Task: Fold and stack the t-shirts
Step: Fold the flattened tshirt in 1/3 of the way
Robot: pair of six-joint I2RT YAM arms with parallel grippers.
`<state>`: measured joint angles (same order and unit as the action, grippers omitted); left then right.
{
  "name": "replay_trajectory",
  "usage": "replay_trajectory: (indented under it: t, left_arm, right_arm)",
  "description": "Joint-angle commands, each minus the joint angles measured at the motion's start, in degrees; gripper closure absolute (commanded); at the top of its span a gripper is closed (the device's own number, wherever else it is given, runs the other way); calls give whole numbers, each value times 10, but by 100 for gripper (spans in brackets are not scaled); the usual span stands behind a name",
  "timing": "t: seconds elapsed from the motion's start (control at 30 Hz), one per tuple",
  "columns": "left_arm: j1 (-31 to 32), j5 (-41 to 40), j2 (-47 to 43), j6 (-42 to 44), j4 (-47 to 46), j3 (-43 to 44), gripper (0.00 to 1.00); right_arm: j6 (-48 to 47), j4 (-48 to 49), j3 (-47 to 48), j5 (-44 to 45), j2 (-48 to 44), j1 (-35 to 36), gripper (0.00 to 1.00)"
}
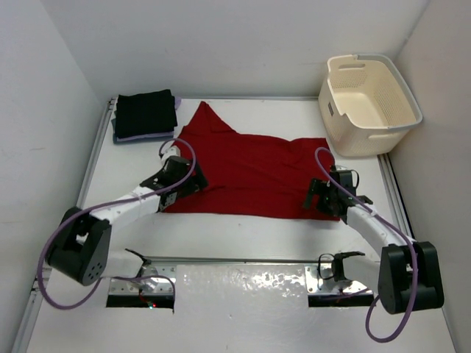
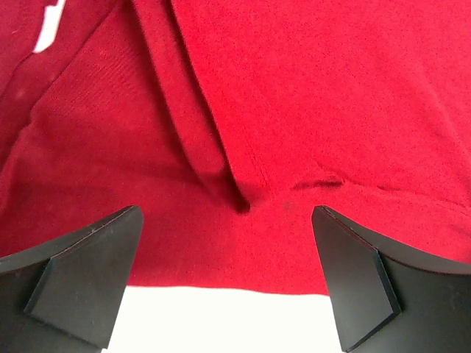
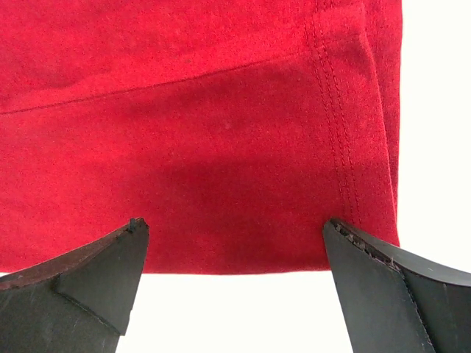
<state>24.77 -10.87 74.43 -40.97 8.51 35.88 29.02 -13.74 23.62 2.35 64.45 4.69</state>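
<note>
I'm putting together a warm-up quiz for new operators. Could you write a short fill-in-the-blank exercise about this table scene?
1. The spread shirt on the table is ____.
2. On the far-left pile, the top shirt is ____.
3. The basket stands in the table's far ____ corner.
4. Over the spread shirt's near edge, both arms' jaws stand ____.

Missing words: red; black; right; open.

The left arm (image 1: 129,206) and right arm (image 1: 372,224) reach forward, wrists pitched down, both jaws spread wide.
</note>
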Motion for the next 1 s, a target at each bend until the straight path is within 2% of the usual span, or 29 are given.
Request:
replay_trajectory:
  t: [0.0, 0.33, 0.63, 0.83, 0.97]
  left_arm:
    - [4, 9, 46, 23, -53, 34, 0]
    - [4, 28, 142, 46, -75, 93, 0]
    - [3, 52, 200, 46, -186, 135, 0]
    - [4, 81, 265, 69, -235, 250, 0]
    - [1, 65, 331, 93, -191, 345, 0]
  right_arm:
    - [-12, 4, 25, -3, 9, 3, 1]
    - [-18, -1, 33, 9, 18, 3, 1]
    - [-24, -13, 39, 33, 12, 3, 1]
    - [-19, -9, 41, 39, 9, 2, 1]
    - [-21, -13, 48, 46, -1, 2, 1]
